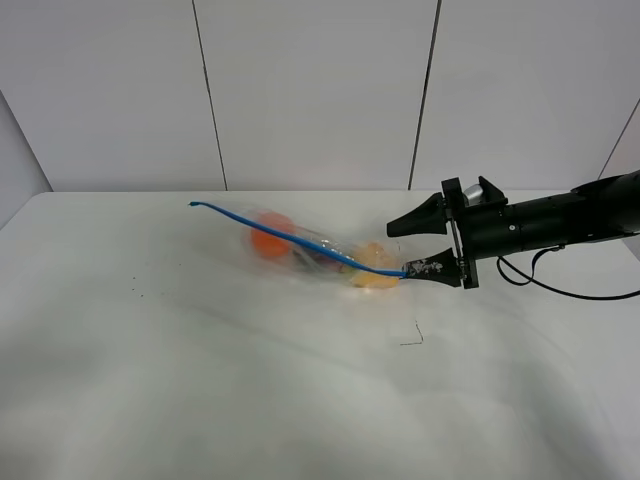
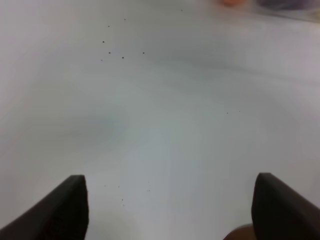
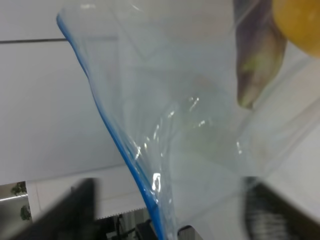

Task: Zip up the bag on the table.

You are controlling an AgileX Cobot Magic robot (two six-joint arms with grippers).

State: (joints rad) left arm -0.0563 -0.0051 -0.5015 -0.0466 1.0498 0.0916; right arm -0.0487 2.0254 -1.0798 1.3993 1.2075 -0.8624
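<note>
Where the exterior high view is read from left to right, the large plain white counter (image 1: pixel 200 380) with its rounded far-left corner fills the lower field, and a few small dark specks (image 1: pixel 135 292) lie on it at about 9 o'clock from centre. The left arm does not appear in that view. In the left wrist view, the left pincer (image 2: pixel 170 210) hangs over bare counter surface with its two dark fingers (image 2: pixel 65 207) set wide apart and nothing between them; a blurred orange patch (image 2: pixel 231 2) shows at the far edge of that picture.

The clear crinkly plastic zip bag (image 1: pixel 310 255) with a blue zipper strip (image 1: pixel 290 237) along one edge lies on the counter just above the centre of the exterior high view. The strip runs from a free end at about 10 o'clock, raised slightly off the surface, down toward 4 o'clock. Inside the bag are an orange round toy (image 1: pixel 268 241), a dark purple item (image 1: pixel 315 258) beside it, and a yellow-orange item (image 1: pixel 375 272) nearest the right arm.

The right pincer (image 1: pixel 418 250) enters from 3 o'clock on a black arm. Its fingers stand well apart; the lower fingertip touches the near end of the blue strip, while the upper finger (image 1: pixel 415 222) is clear of the bag. That end of the strip is not held. In the right wrist view, the transparent film (image 3: pixel 190 125) and blue strip (image 3: pixel 125 155) pass between the two blurred dark fingers (image 3: pixel 70 210).
</note>
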